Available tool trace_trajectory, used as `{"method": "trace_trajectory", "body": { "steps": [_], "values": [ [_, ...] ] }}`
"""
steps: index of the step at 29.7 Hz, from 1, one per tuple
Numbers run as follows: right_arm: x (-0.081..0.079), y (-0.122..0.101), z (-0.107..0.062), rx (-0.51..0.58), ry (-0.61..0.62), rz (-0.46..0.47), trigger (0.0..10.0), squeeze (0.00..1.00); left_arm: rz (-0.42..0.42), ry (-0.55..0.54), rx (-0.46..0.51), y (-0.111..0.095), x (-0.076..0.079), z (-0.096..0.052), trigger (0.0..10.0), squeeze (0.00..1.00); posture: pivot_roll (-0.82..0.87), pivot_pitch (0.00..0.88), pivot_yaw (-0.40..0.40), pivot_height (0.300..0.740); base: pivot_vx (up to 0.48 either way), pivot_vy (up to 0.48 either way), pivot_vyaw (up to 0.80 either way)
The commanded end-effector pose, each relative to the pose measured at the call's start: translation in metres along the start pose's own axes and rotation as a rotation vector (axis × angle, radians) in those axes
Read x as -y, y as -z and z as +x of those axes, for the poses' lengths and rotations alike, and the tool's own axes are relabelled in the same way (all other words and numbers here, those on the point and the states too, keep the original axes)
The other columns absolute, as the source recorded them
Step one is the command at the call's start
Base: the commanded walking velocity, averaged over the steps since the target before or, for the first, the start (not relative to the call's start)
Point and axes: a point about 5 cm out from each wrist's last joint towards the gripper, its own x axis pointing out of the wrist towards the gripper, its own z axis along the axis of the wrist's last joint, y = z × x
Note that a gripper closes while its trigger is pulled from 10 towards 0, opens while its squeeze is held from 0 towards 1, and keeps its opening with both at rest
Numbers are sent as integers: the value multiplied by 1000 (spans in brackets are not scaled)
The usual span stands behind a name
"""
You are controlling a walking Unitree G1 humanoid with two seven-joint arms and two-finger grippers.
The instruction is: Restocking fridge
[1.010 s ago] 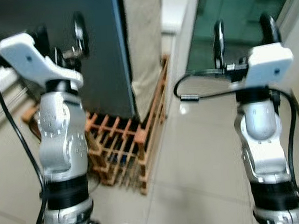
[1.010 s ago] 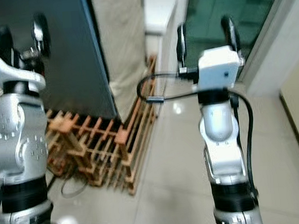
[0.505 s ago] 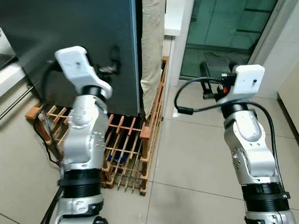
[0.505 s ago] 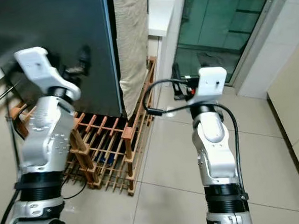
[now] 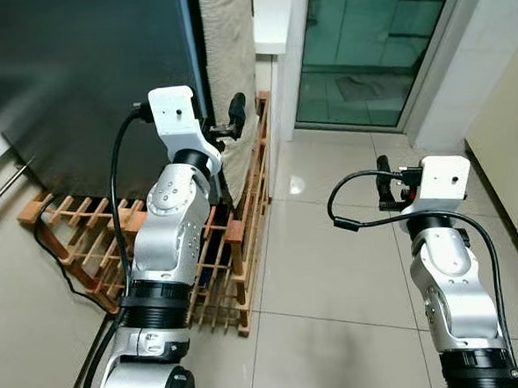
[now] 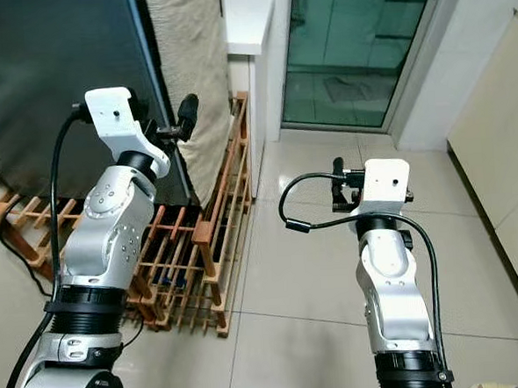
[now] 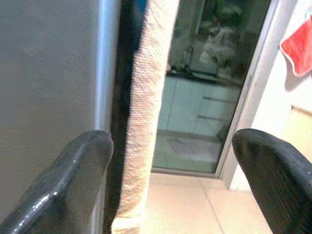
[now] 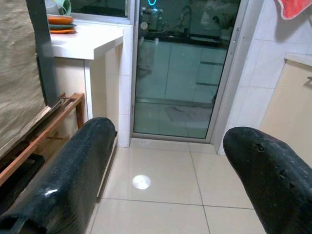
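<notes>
fridge [image 5: 76,73] at left on a wooden rack [image 5: 234,222], cloth [image 5: 231,55] hanging beside its right edge, glass door [image 5: 373,37] behind at right

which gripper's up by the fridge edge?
The left gripper, raised beside the dark fridge edge and beige cloth. The right gripper sits over open floor.

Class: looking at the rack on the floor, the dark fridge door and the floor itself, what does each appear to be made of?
Rack: wood, reddish-brown, unpainted slats with visible joints. Fridge door: probably metal, dark grey brushed finish with a soft sheen. Floor: glazed ceramic tile, beige, with grout lines and a light reflection.
</notes>
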Motion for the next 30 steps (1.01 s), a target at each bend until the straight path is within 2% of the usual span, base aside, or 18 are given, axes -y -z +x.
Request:
{"method": "trace_trajectory", "body": {
  "steps": [1,5,14,17,22,30],
  "values": [
    [-2,-2,-3,13,-2,1,10000,0,31,22,-3,1,3,1,10000,0,-134,0,48,740,0,0,0],
    [-3,-5,-3,29,-8,4,10000,0,48,6,-27,5,2,4,10000,0,-131,0,55,740,0,0,0],
    [-6,1,-12,16,6,12,10000,0,73,-128,-35,2,-12,13,10000,0,-139,0,92,740,0,0,0],
    [-6,2,-13,11,13,16,10000,0,49,-122,-30,2,-10,14,10000,0,-141,0,95,740,0,0,0],
    [-5,3,-16,9,15,13,10000,0,-2,-69,-24,1,1,19,10000,0,-150,0,103,740,0,0,0],
    [-6,3,-18,11,22,10,10000,0,-3,-88,-52,5,9,33,10000,0,-165,0,116,740,0,0,0]
  ]
}}
